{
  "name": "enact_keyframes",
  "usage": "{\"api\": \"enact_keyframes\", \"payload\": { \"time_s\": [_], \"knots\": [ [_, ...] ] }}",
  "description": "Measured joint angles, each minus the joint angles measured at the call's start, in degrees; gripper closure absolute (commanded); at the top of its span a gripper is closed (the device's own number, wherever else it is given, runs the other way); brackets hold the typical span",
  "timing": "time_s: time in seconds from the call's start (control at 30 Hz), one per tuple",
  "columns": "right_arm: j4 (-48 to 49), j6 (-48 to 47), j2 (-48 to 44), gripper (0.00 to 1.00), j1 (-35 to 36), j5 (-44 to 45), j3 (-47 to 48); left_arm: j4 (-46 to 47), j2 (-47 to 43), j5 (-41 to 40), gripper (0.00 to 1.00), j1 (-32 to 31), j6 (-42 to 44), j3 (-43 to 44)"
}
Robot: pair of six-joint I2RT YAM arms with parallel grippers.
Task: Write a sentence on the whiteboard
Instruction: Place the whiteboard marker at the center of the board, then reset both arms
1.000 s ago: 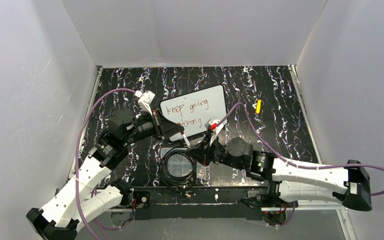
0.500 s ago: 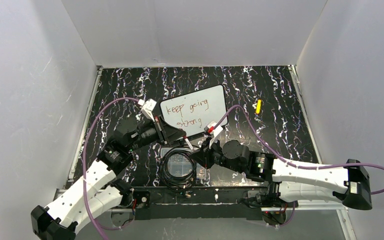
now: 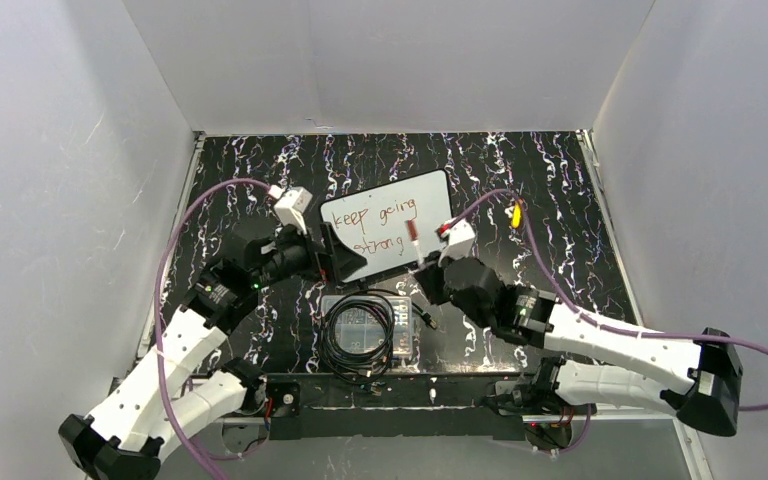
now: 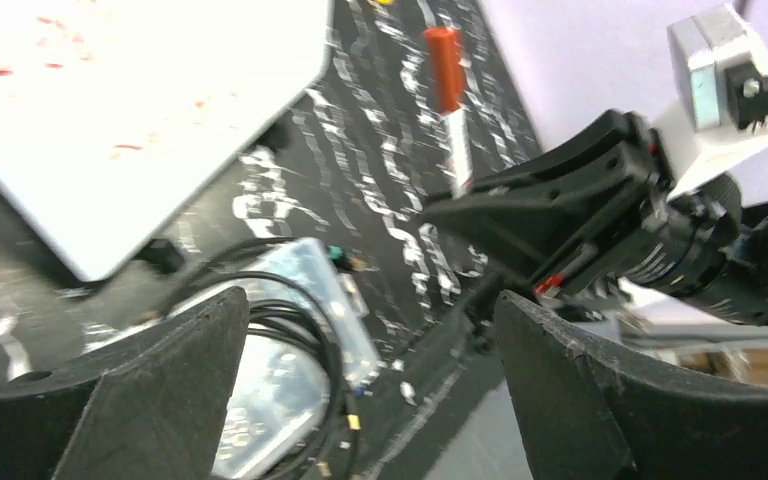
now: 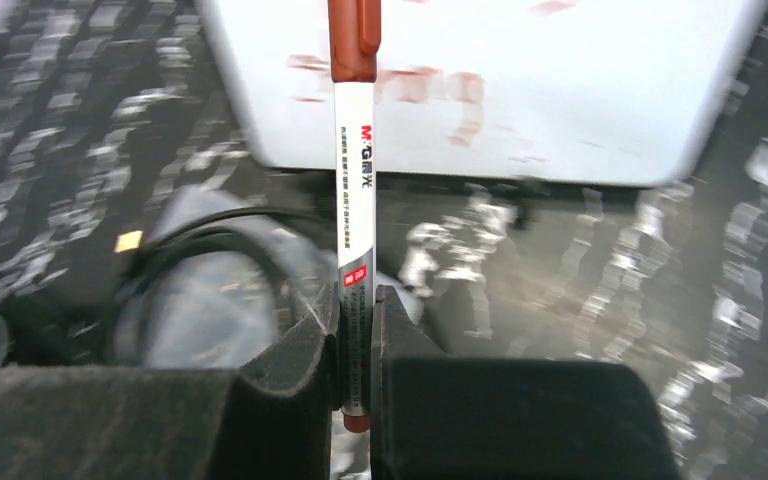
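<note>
right tool [image 5: 355, 345]: clamped tight on the marker [image 5: 355, 200], gripping near its tail end. The capped red-brown end points away from the fingers [image 5: 305, 350], toward the whiteboard [image 5: 580, 90].
marker, top view: cap end [image 3: 412, 232] sits over the board's lower right area, next to the second line of writing. Can't tell if it's touching.
left tool [image 4: 365, 305]: spread wide, nothing between the fingers [image 4: 120, 400]. In the top view it sits at the board's lower-left corner [image 3: 348, 262]; contact unclear.
whiteboard [image 3: 432, 198]: mid-counter, tilted, black rim, between the two tools.
sentence [image 3: 375, 225]: reddish-brown handwriting, "keep going" on top, "strong" below. Blurred in both wrist views.
clear box [image 3: 400, 335]: just near-side of the board, with a coiled black cable [image 3: 345, 330] in or on it.
right arm: runs low from its base at the near right, wrist angled up-left at the board.
left arm: comes up from the near left, elbow bent, wrist pointing right.
counter [image 3: 260, 180]: black with white marbling. A small yellow object [image 3: 517, 212] lies right of the board, apart from it.
</note>
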Motion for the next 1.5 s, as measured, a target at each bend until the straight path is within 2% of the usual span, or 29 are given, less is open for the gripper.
{"api": "enact_keyframes", "payload": {
  "time_s": [0.13, 0.27, 0.4, 0.47, 0.57, 0.7, 0.77, 0.8, 0.87, 1.07, 1.2, 1.27, 1.5],
  "knots": [
    [-6.3, 1.4, -0.2, 0.99, -12.1, -0.7, -1.6, -3.8, -0.3, -1.3, 0.08, 9.1, 4.3, 0.3],
    [-10.2, 1.7, -2.7, 0.99, -23.9, -3.5, -6.0, -6.5, -3.2, -3.0, 0.08, 20.2, 7.1, -3.0],
    [-12.0, 1.5, -2.5, 0.99, -35.7, -8.9, -9.0, -11.2, -6.1, -5.4, 0.08, 27.2, 9.4, -4.1],
    [-12.3, 1.3, -1.0, 0.94, -40.7, -11.6, -9.9, -13.0, -7.3, -9.1, 0.08, 28.7, 10.4, -4.1],
    [-12.3, 1.1, 1.5, 0.77, -46.6, -14.6, -11.5, -15.1, -11.6, -14.7, 0.07, 29.0, 12.4, -4.6],
    [-12.2, 1.1, 4.6, 0.51, -49.3, -16.5, -12.6, -16.5, -19.5, -19.8, 0.02, 29.0, 14.4, -6.0],
    [-11.9, 1.0, 6.1, 0.41, -50.0, -16.8, -12.5, -16.7, -20.9, -21.2, 0.02, 29.0, 15.0, -6.0],
    [-11.8, 0.9, 6.6, 0.32, -50.2, -16.9, -12.5, -16.7, -21.2, -22.1, 0.02, 29.0, 15.3, -6.0],
    [-11.7, 0.9, 6.9, 0.24, -50.4, -16.7, -12.5, -16.8, -21.1, -23.5, 0.02, 29.0, 15.6, -6.0],
    [-12.0, -0.9, 3.2, 0.19, -50.5, -15.1, -12.1, -17.4, -21.1, -27.8, 0.02, 29.0, 16.1, -5.8],
    [-10.8, -4.3, -7.0, 0.16, -50.6, -14.0, -11.7, -17.3, -22.9, -29.4, 0.02, 29.0, 17.7, -5.7],
    [-8.9, -6.4, -13.0, 0.02, -50.6, -13.9, -11.7, -16.9, -24.9, -29.5, 0.02, 29.0, 18.5, -5.8],
    [1.3, -11.0, -32.4, 0.01, -50.6, -15.5, -16.7, -14.5, -29.0, -28.2, 0.02, 29.0, 20.6, -6.1]
  ]
}}
